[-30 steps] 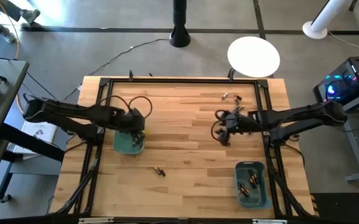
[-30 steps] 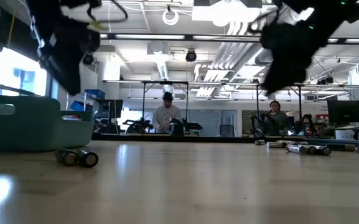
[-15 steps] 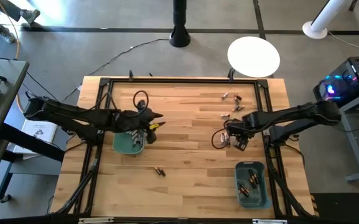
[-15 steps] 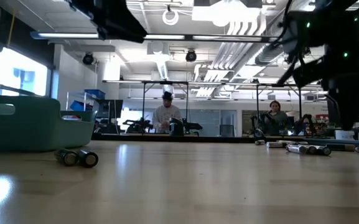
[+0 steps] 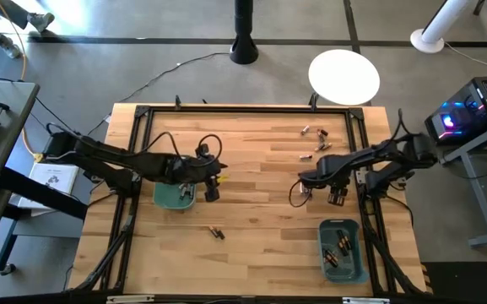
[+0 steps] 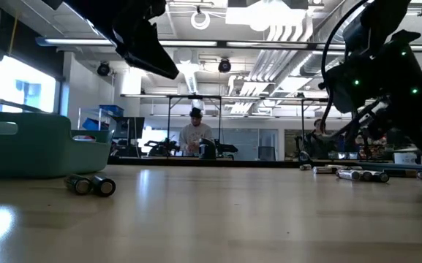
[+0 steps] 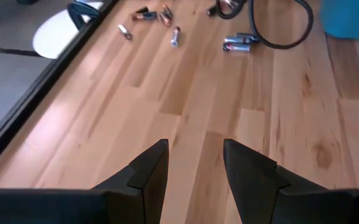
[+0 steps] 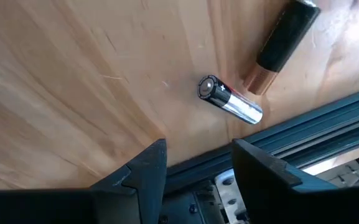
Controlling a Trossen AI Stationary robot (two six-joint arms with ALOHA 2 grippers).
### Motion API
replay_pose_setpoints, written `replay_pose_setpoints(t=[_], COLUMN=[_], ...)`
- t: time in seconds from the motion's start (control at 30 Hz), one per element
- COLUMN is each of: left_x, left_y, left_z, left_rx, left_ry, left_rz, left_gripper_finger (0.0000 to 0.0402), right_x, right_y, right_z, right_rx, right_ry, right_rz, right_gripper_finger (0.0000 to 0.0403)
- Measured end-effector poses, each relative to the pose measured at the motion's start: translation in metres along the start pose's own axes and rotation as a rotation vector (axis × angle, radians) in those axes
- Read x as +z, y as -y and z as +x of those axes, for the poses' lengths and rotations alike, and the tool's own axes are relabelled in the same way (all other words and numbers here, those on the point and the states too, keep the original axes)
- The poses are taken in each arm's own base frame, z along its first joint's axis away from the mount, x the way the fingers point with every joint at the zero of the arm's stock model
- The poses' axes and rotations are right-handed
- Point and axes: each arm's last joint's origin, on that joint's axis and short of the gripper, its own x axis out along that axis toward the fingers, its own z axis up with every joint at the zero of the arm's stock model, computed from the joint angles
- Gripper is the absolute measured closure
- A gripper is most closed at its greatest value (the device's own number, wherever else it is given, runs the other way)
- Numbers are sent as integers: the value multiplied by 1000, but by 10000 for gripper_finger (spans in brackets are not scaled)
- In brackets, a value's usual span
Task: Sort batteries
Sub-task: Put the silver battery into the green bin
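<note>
Ahead of your right gripper [image 8: 195,163], whose dark fingers [image 8: 143,169] stand spread and empty above the light wooden table [image 5: 251,211], lie two batteries: a silvery-grey cell [image 8: 230,101] just beyond the fingertips and a dark copper-banded cell [image 8: 281,45] farther out, both beside the black metal frame rail [image 8: 303,130]. Your left gripper [image 7: 195,163] also has its fingers parted with nothing between them, hovering over bare boards next to the left teal plastic bin [image 5: 174,195]. Well beyond its fingertips you see a scatter of small batteries [image 7: 157,15]. Two more cells [image 5: 217,232] lie on the table's near part.
</note>
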Motion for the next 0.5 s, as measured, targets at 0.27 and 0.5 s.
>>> replay_pose_setpoints(t=[0.27, 0.5], left_x=[-3, -3], left_y=[2, 3], left_z=[5, 5], left_rx=[-19, -32], left_ry=[-21, -21], left_rz=[8, 14], left_gripper_finger=[257, 257], right_x=[14, 30], right_y=[-4, -7], right_z=[11, 27], right_rx=[-56, -79], right_ry=[-31, -110], right_rz=[67, 140], right_gripper_finger=[231, 231])
